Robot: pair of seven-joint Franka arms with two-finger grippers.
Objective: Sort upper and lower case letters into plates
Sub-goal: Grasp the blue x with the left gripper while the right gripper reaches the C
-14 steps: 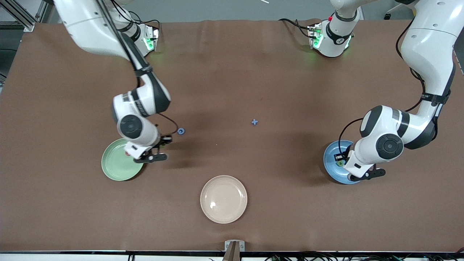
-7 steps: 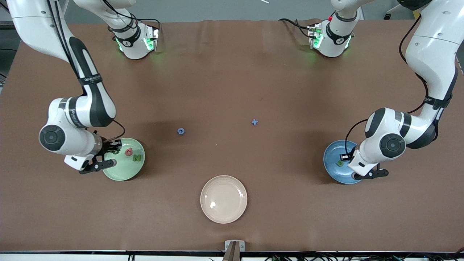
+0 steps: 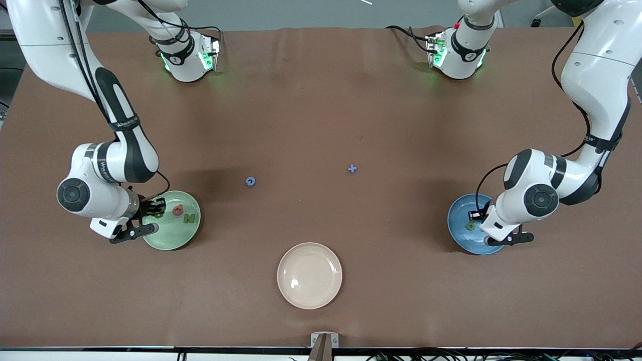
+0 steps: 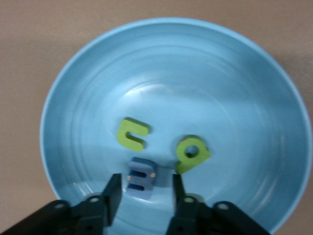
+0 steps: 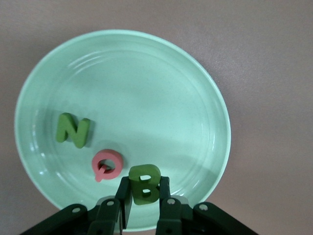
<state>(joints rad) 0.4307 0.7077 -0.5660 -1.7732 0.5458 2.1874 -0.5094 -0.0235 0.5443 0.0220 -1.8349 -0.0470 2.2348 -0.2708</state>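
Holding a small dark green chunky toy letter B [image 5: 144, 184] between closed fingers, low over the round light green plastic plate [image 3: 171, 239] — that is the right gripper [image 5: 143, 196]. Best done slow: lower a bit more, open only when the B is close to the plate floor, then lift straight up so the letter does not bounce out. Also keep clear of the pinkish red letter Q [image 5: 106, 164] just beside the B, and the green letter N [image 5: 72, 129] a bit farther along the plate. In the right wrist view the B points its long way straight out from the fingers, toward the plate's middle.

Hanging low over the round blue plastic plate [image 4: 78, 88] with fingers open and apart — the left gripper [image 4: 143, 188]. Lying flat on the plate between those fingers: a little blue letter E-shape [image 4: 141, 175], long way pointing out from the fingers — not gripped, it seems. Near it on the same plate, a yellow-green letter c [image 4: 133, 133] and a yellow-green letter with a hole [image 4: 191, 153].

Still left on the brown table [image 3: 321, 100], well apart from both plates: a blue round letter [image 3: 251, 181] and a blue cross-shaped letter [image 3: 352, 169]. Nearer the front camera, a cream-beige round plate [image 3: 309, 301] with nothing in it.
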